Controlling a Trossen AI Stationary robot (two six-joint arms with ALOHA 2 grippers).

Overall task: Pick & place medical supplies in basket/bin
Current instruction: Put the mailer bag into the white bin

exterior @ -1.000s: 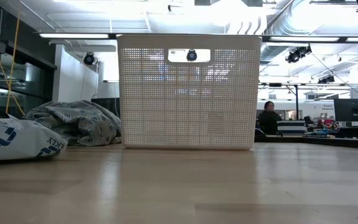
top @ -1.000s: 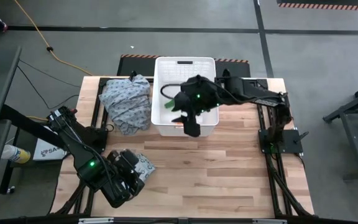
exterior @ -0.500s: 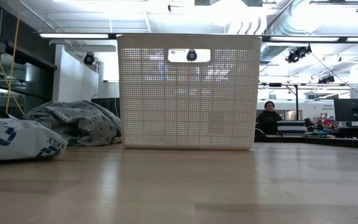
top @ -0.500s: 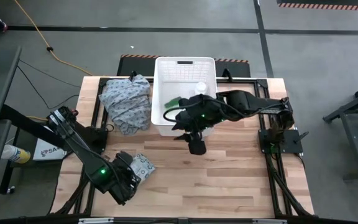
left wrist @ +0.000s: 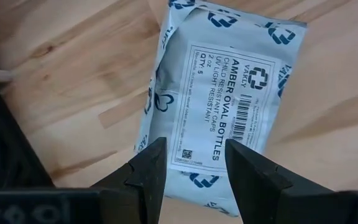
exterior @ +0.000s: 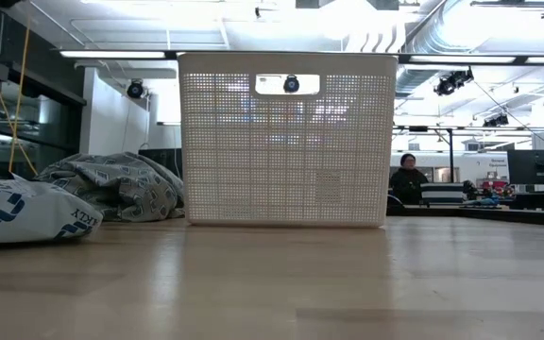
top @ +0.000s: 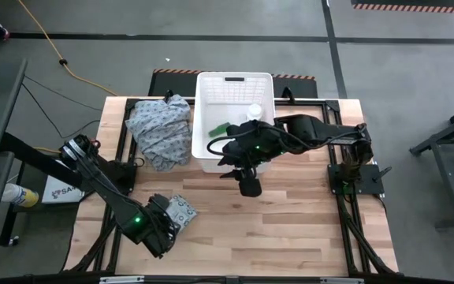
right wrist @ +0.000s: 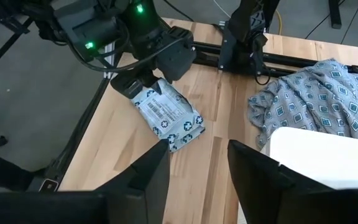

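Note:
The flat pale packet with blue crosses (left wrist: 222, 93) lies on the table near its near-left corner (top: 182, 210), and its end shows at the left of the low view (exterior: 26, 212). My left gripper (left wrist: 194, 168) is open. Its fingers point down over the packet's near end (top: 162, 223), and I cannot tell whether they touch it. The white perforated bin (top: 235, 150) stands at the far middle and holds a green stick-shaped box (top: 219, 128) and a white pill bottle (top: 254, 112). My right gripper (top: 249, 185) hangs open and empty just before the bin's near wall (right wrist: 197, 177).
A crumpled grey-blue patterned cloth (top: 162, 130) lies left of the bin (right wrist: 316, 106). The bin (exterior: 286, 142) stands tall in the low view. Bare wood stretches between the packet and the right arm and along the near edge. A person sits far off in the room (exterior: 406, 179).
My right gripper has drawn back from over the bin toward the table's near edge and then held still. The green box now lies uncovered in the bin. My left arm has shifted a little toward the packet.

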